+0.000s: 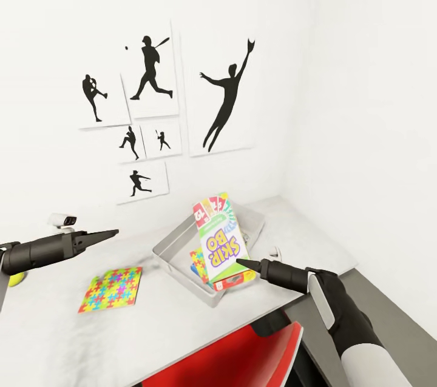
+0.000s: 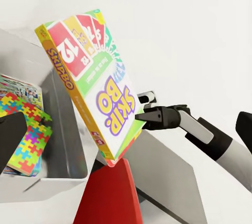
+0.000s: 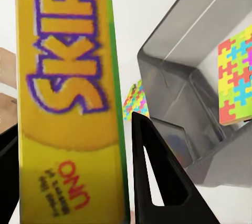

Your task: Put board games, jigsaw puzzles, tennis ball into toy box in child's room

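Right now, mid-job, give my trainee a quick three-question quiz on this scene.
1. True or false: the right gripper holds the Skip-Bo box.
2. Where does the loose puzzle lie? A) in the toy box B) on the table, beside the toy box C) on the chair
3. Fill in: the Skip-Bo box stands tilted over the ___.

Key: 1 true. 2 B. 3 toy box.
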Tool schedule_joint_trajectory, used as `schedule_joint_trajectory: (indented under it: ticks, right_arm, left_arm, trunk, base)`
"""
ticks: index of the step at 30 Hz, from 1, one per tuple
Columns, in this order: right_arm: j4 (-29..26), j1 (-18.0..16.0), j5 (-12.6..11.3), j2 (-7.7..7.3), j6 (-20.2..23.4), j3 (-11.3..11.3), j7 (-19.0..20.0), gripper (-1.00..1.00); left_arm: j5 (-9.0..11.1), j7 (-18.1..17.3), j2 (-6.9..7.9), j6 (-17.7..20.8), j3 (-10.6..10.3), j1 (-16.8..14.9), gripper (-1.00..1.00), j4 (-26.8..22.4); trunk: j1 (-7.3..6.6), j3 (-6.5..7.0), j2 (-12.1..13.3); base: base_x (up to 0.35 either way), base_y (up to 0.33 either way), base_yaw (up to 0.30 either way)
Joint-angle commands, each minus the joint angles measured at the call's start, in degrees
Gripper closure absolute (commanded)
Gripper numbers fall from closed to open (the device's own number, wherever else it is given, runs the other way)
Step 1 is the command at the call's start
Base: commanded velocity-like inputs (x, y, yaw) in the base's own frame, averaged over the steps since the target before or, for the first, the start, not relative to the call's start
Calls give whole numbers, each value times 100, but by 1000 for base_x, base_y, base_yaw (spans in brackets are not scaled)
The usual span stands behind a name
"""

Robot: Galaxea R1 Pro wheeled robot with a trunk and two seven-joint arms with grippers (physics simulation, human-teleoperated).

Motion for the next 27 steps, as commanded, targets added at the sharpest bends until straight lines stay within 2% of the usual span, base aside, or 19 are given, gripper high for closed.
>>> schedule_joint_trajectory:
  ticks: [1, 5, 8, 11, 14, 15, 18, 19, 21, 24, 27]
  right_arm:
    - [0, -5, -24, 0, 33, -5, 8, 100]
    - [44, -7, -42, 31, 53, -36, -6, 100]
    - [118, -108, -49, 91, 95, -202, -54, 100]
    - [223, -561, -57, 124, 237, -347, -328, 100]
    - [669, -1148, -123, 174, 436, -459, -730, 100]
    - [761, -1251, -154, 192, 450, -472, -802, 100]
    - [1399, -1772, -415, 293, 462, -582, -1359, 100]
    - [1490, -1837, -465, 303, 453, -605, -1474, 100]
    - [1742, -2025, -706, 339, 331, -694, -1970, 100]
    - [1877, -2120, -1165, 405, 54, -755, -2753, 100]
    - [1909, -2136, -1423, 460, -99, -756, -3198, 100]
  left_arm:
    - [-7, -26, 1, 61, 1, -5, -100, -1]
    - [-7, -26, 7, 61, 53, -5, -100, -1]
    - [-7, -26, 3, 61, 90, -5, -100, -1]
    - [-7, -26, 2, 61, 103, -5, -100, -1]
    - [-8, -26, 5, 61, 112, -5, -100, 1]
    - [-10, -26, 6, 61, 113, -5, -100, 1]
    - [-14, -26, 7, 61, 115, -5, -100, 6]
    - [-14, -26, 8, 61, 116, -5, -100, 7]
    - [-15, -26, 9, 61, 118, -5, -100, 8]
    - [-17, -26, 10, 61, 123, -5, -100, 8]
    - [-16, -26, 10, 61, 128, -5, -100, 8]
  trunk:
    - [4, -13, -13]
    - [4, -13, -13]
    - [4, -13, -13]
    - [4, -13, -13]
    - [4, -13, -13]
    - [4, -13, -13]
    - [4, -13, -13]
    - [4, -13, -13]
    - [4, -13, -13]
    - [4, -13, -13]
    - [4, -13, -13]
  base:
    - [0, 0, 0]
    - [0, 0, 0]
    - [0, 0, 0]
    - [0, 0, 0]
    - [0, 0, 0]
    - [0, 0, 0]
    - [0, 0, 0]
    - [0, 0, 0]
    - [0, 0, 0]
    - [0, 0, 0]
    - [0, 0, 0]
